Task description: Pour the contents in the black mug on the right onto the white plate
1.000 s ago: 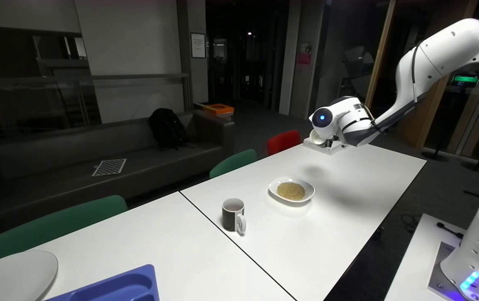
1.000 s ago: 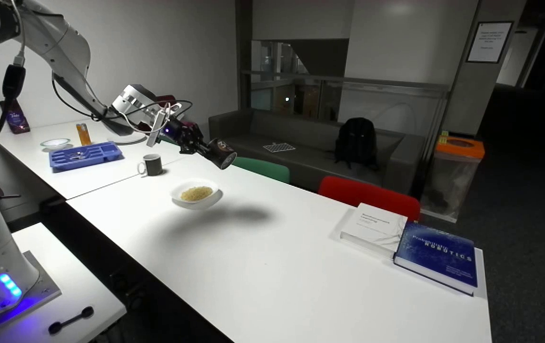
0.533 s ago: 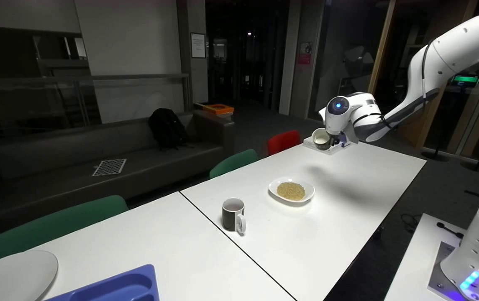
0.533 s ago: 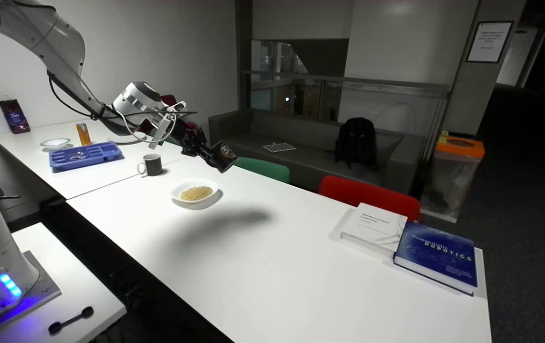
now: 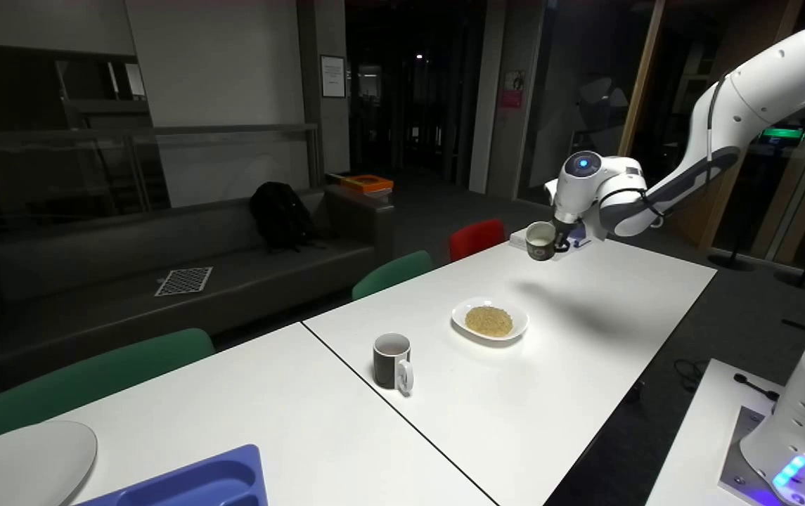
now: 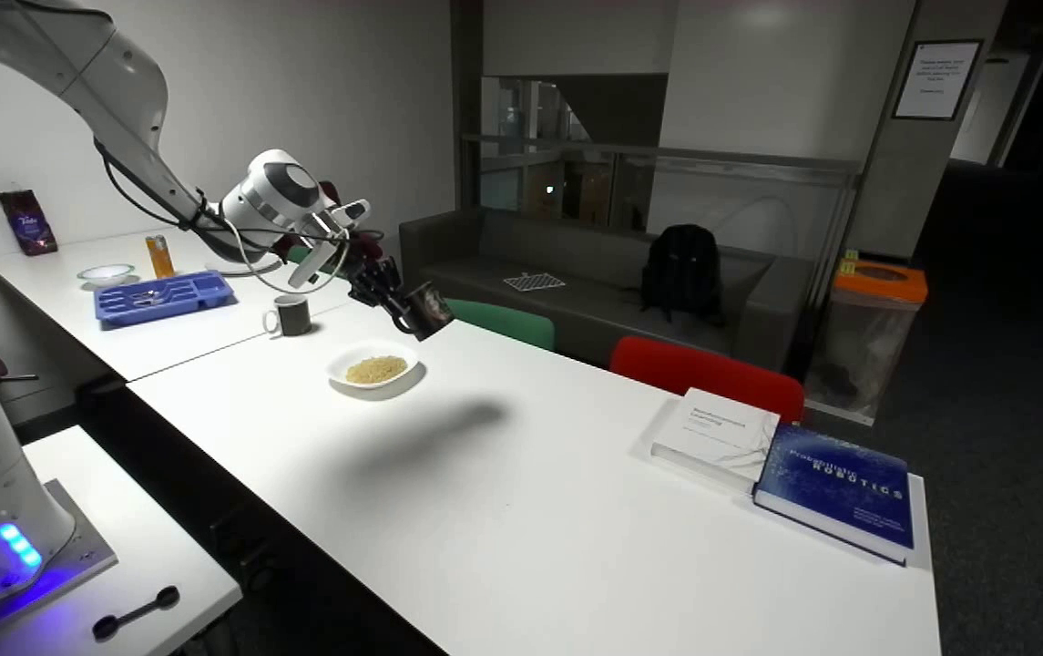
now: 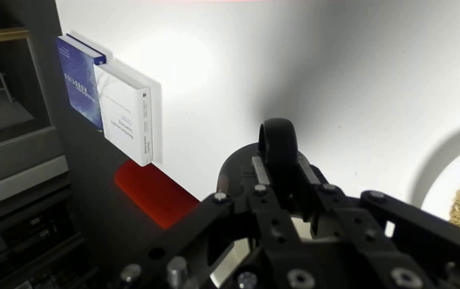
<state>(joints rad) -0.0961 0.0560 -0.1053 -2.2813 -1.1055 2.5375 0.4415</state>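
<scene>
While hand (image 7: 284, 171) clamps handle (image 7: 280, 134), blk mug (image 6: 431, 312) tilted just past fingertips (image 7: 260, 170), above tbl (image 6: 576, 510), nr wht plate (image 6: 375, 349).

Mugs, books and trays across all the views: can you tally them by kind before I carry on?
Mugs: 2 (black mug held by the fingers, grey mug standing upright)
Books: 2 (white book, blue book)
Trays: 1 (blue tray)
Total: 5
</scene>
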